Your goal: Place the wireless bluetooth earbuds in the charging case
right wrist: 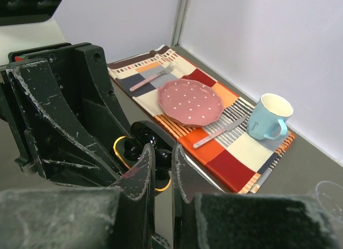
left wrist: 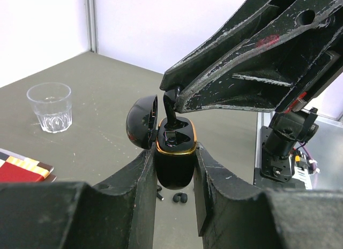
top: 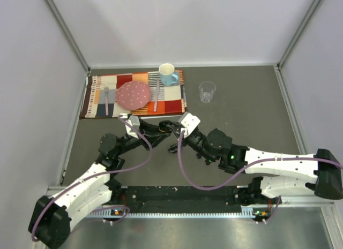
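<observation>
Left gripper (left wrist: 175, 155) fills the foreground, clamping the open case (left wrist: 175, 171) by its sides, lid swung back on the glass's side. From above, the right gripper (left wrist: 172, 99), tips pressed together, pinches a bud (left wrist: 171, 114). The bud's lower end is down in the case's well and its top is hidden by the tips. Under the case another bud (left wrist: 180, 198) lies on the table (left wrist: 107, 93) — a dark speck beside it is half hidden by a finger. The glass (left wrist: 50, 106) stands well off to the side.

top external: high above near edge, looking down over whole surface (top: 241, 115) | left wrist, right wrist: low, close, facing each other | shared by all: charging case (left wrist: 174, 152), placemat (top: 172, 103)
</observation>
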Motion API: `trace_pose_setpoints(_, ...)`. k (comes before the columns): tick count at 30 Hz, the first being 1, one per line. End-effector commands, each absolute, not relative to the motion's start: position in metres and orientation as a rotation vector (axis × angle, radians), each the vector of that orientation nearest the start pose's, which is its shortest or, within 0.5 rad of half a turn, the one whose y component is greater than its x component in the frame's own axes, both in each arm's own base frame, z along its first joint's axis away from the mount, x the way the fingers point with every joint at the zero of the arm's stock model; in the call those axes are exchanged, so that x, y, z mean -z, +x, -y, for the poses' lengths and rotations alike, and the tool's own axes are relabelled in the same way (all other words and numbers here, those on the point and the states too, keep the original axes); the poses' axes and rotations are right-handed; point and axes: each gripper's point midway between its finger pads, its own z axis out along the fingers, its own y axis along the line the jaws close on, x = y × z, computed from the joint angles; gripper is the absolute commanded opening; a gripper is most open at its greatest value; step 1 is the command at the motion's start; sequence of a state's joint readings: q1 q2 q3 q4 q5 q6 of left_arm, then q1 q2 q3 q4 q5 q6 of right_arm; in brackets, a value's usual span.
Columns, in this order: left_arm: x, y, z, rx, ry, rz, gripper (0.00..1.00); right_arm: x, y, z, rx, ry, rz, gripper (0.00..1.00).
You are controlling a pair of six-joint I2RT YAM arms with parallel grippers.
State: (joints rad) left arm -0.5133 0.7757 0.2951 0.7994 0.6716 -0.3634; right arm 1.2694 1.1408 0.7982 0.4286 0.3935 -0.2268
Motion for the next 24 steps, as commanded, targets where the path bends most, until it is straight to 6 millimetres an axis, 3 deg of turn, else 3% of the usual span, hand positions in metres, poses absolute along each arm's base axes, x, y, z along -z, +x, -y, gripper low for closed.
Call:
trace_pose_setpoints(1,-0.295,0.183,0.238,1.109,0.699,-1.088,0.0,-0.302,0.183,-0.357,-0.568,-0.798,-1.309,0.0)
trace_pose_setpoints(5,-0.296,0.185,0.236,1.09,0.679,-1.08,0.0,-0.296,0.181,-0.358,-0.578,-0.815,-1.348,0.0)
trace_pose_setpoints(24,-0.298,0.192,0.228,1.041,0.619,-1.065,0.0,-0.306,0.18,-0.36,-0.632,-0.756,-1.378,0.0)
